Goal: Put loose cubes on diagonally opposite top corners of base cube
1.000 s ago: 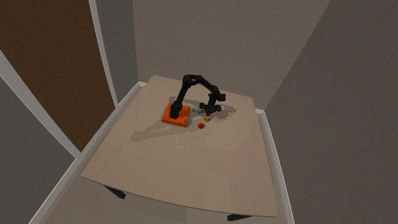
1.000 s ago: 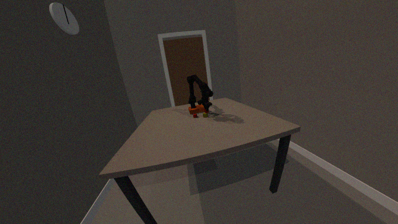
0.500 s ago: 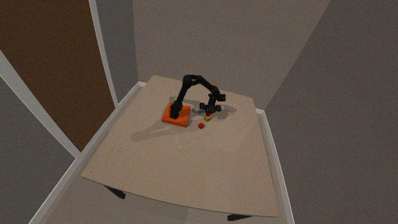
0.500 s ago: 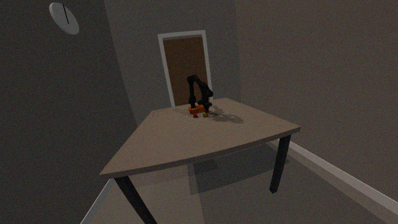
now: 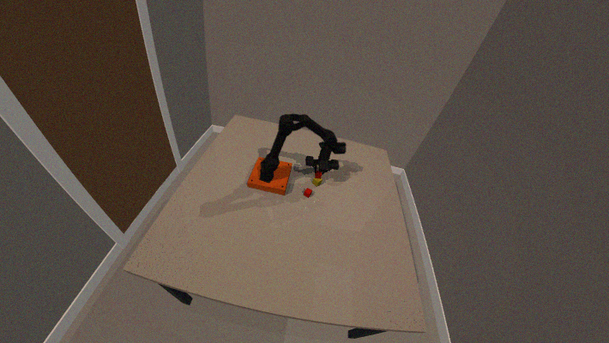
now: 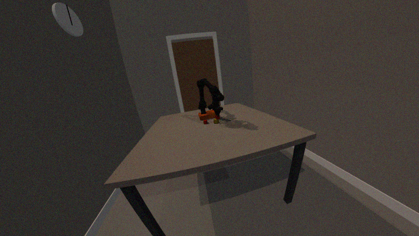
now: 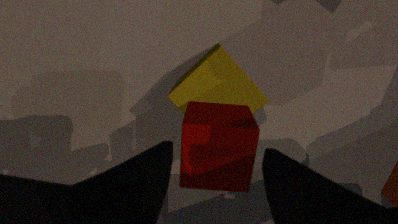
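Note:
The yellow base cube (image 5: 316, 182) (image 6: 216, 121) (image 7: 218, 80) stands on the table, turned cornerwise in the wrist view. One red cube (image 5: 318, 175) (image 6: 218, 117) (image 7: 220, 155) covers its near corner in the wrist view and looks level. It appears to rest on that corner; its underside is hidden. My gripper (image 5: 318, 171) (image 7: 218, 154) is open around this red cube, with a visible gap between the cube and each finger. The other red cube (image 5: 308, 192) (image 6: 205, 121) lies on the table beside the base cube, apart from it, and is outside the wrist view.
The arm stands on an orange base plate (image 5: 280, 173) (image 6: 207, 115), close to the cubes; an orange edge (image 7: 393, 190) shows at the right of the wrist view. The table (image 5: 274, 253) (image 6: 177, 147) extends around them. Shadows of the arm fall across the cubes' surroundings.

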Available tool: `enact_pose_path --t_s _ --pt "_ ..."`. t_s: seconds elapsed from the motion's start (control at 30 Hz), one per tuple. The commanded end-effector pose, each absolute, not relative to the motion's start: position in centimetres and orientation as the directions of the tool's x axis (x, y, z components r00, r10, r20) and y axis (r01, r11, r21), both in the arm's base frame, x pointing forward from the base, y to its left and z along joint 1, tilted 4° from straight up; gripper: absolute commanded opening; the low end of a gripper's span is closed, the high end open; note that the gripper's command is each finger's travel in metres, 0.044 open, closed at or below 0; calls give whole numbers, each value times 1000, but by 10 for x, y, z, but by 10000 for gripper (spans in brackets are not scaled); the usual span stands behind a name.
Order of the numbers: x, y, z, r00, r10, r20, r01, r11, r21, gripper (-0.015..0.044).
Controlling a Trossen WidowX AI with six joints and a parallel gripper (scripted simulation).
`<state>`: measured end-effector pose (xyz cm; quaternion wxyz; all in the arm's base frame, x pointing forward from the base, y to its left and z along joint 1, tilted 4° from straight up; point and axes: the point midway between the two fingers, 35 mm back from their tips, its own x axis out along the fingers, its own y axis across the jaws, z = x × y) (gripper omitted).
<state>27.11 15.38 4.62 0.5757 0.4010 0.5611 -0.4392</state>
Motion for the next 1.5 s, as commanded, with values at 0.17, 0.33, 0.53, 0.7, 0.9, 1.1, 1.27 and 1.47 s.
enact_pose_path --t_s 0.17,0.33,0.53,0.7,0.9,1.1,1.27,1.47 --pt "272 155 63 -15 -55 -998 956 292 -30 205" --pt "272 153 65 -13 -54 -998 945 325 -30 258" --pt "273 139 70 -13 -55 -998 816 576 -42 265" --pt "273 127 75 -13 -55 -998 654 755 -50 265" --pt "273 112 80 -13 -56 -998 409 911 -57 265" --pt "271 98 86 -14 -57 -998 130 990 -58 265" --pt "270 86 90 -14 -58 -998 -112 992 -56 265" --pt "267 73 95 -15 -59 -998 -392 919 -48 265"
